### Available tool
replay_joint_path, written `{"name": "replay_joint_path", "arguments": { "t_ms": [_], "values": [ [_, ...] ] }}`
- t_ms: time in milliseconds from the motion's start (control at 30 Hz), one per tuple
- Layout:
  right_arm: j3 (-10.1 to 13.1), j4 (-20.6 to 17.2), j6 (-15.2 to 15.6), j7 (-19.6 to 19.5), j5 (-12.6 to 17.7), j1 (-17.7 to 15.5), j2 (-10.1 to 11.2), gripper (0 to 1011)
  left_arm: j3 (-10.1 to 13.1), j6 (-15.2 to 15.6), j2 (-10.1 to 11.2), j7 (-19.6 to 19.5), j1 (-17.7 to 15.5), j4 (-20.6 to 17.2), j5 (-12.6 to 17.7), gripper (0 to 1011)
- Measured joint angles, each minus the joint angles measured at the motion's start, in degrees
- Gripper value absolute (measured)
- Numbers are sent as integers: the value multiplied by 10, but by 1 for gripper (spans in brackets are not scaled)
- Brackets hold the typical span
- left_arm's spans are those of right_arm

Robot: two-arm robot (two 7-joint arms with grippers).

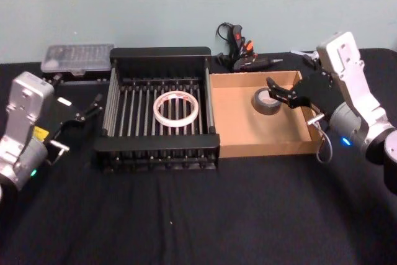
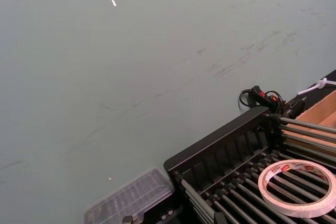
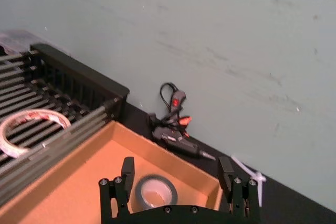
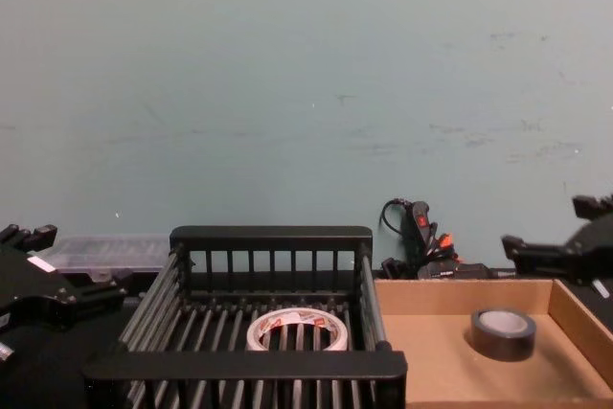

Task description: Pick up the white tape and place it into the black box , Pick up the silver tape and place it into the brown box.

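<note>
The thin white tape ring (image 1: 175, 107) lay in the black slatted crate (image 1: 160, 56). The grey-silver tape roll (image 1: 267, 101) lay free in the tan cardboard box (image 1: 260, 141), right gripper (image 1: 276, 92) spread apart beside it. The left gripper (image 1: 75, 113) stood apart left of the crate, fingers open.

The surface (image 1: 198, 215) is covered in black cloth and runs back to a pale green wall. The black box (image 1: 159, 60), a slatted crate, stands on it and serves as the reference point. The brown box (image 1: 260, 144), a shallow cardboard tray, sits directly on the cloth, its side against the right side of the black box. A clear plastic case (image 1: 77, 57) lies behind and to the left of the black box, near the wall. A black glue gun (image 1: 239, 48) with coiled cord and orange trigger lies behind the black box's right rear corner. A white cable tie (image 3: 249, 171) lies further right of that.
</note>
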Motion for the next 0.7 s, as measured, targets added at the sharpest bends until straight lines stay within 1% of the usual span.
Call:
{"name": "replay_joint_path", "arguments": {
  "t_ms": [100,400,700],
  "values": [
    [5,6,-1,-5,-8,-9,-1,1003,0,0,0,0,0,0,0,1001],
    [13,21,2,-2,-21,-15,-10,1002,0,0,0,0,0,0,0,1001],
    [14,23,4,0,-23,-15,-12,1002,0,0,0,0,0,0,0,1001]
  ]
}}
